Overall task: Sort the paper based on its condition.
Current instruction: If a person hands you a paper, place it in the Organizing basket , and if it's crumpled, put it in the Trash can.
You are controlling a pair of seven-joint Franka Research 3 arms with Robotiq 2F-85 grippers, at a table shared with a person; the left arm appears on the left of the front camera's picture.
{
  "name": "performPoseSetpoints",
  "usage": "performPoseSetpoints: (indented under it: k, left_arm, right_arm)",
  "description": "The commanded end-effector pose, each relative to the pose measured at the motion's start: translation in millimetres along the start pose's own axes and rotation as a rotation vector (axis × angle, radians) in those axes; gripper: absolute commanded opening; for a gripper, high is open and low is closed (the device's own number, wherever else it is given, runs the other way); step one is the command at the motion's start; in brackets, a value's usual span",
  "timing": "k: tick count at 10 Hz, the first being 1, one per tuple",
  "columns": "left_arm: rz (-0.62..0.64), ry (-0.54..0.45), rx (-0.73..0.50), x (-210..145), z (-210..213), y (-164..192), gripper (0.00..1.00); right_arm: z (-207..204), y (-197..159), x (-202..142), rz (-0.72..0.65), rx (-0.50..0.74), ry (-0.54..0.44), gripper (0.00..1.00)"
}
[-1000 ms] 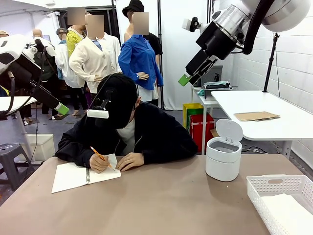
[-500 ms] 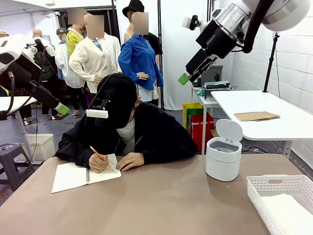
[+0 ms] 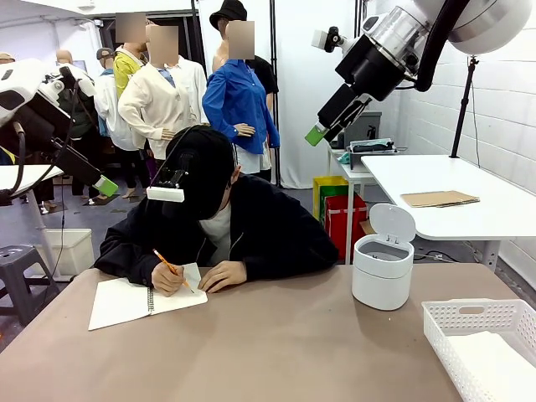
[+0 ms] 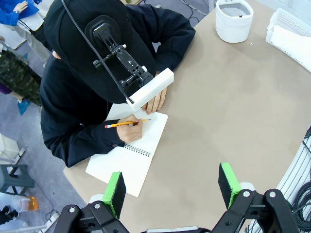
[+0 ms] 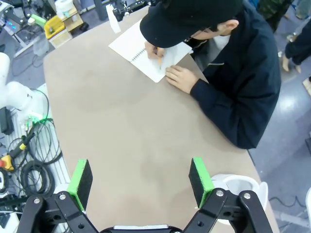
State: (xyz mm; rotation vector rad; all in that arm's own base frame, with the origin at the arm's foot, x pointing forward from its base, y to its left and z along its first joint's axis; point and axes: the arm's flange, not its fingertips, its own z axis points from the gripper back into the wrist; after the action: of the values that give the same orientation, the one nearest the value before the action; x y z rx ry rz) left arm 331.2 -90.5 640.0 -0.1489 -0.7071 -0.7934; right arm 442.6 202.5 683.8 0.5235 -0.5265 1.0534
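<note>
Tabletop [image 3: 276,343] bare between notebook [image 3: 126,301] and basket [image 3: 477,306]; left hand [image 4: 171,182], right hand [image 5: 140,174] wide open.

White right arm [image 3: 494,21], black end effector [image 5: 140,171] (green pads [image 5: 80,182]).

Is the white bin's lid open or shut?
Open. The bin has its lid standing upright behind the rim, mouth uncovered.

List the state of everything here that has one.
Left gripper, open, empty, raised.
Right gripper, open, empty, raised.
Notebook, open flat, being written in.
Pencil, in the person's hand, tip on the page.
Bin, lid up.
Basket, something flat and white inside.
</note>
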Motion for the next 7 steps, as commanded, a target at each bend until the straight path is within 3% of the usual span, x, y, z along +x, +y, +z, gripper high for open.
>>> performPoseSetpoints:
  k: [1, 7]
  left_arm:
    - [0.002, 0.009, 0.007, -1.2, 0.4, -0.4, 1.0]
    - [0.002, 0.009, 0.007, -1.2, 0.4, -0.4, 1.0]
  right_arm:
    - [-0.9, 0.1, -0.7, -0.007, 0.006, 0.005, 1.0]
    - [-0.9, 0.1, -0.7, -0.007, 0.006, 0.005, 1.0]
